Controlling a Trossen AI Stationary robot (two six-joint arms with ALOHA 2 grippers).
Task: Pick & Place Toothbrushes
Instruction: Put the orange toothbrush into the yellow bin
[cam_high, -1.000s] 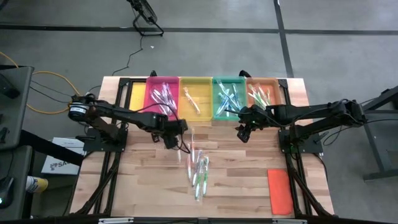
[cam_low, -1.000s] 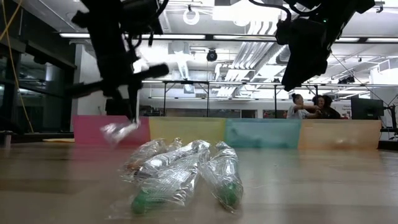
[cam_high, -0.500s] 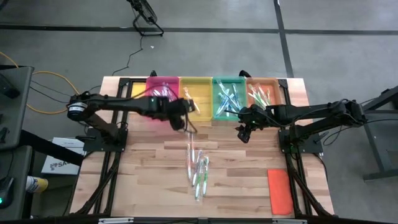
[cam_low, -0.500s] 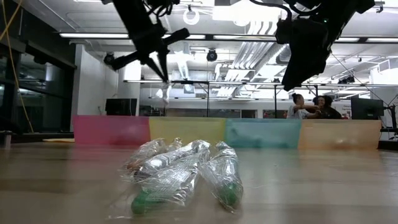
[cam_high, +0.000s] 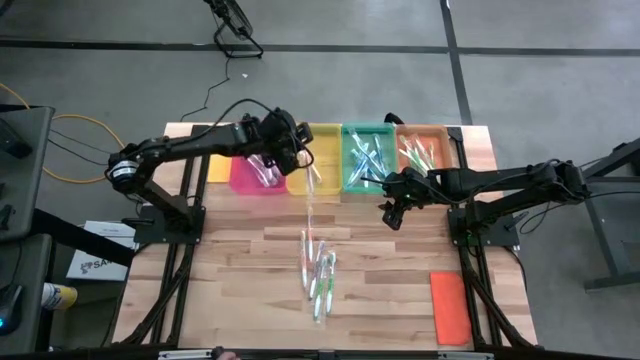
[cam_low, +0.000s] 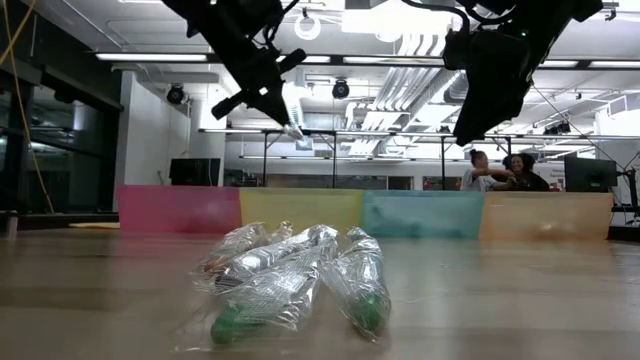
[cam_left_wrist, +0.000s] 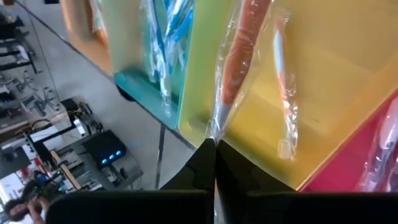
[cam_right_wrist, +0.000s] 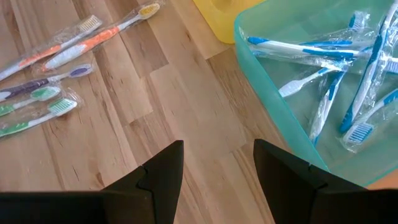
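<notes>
The left gripper (cam_left_wrist: 214, 163), closed on the wrapper of an orange toothbrush (cam_left_wrist: 242, 46), is hanging it over the yellow tray (cam_left_wrist: 336, 74), so it is risking a slip, while the right gripper (cam_right_wrist: 217, 180) is waiting open and empty beside the teal tray (cam_right_wrist: 280, 118).

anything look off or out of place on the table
Nothing is spilled or damaged. A few wrapped toothbrushes lie loose mid-table, not yet sorted. The left gripper holds an orange toothbrush over the yellow tray.
</notes>
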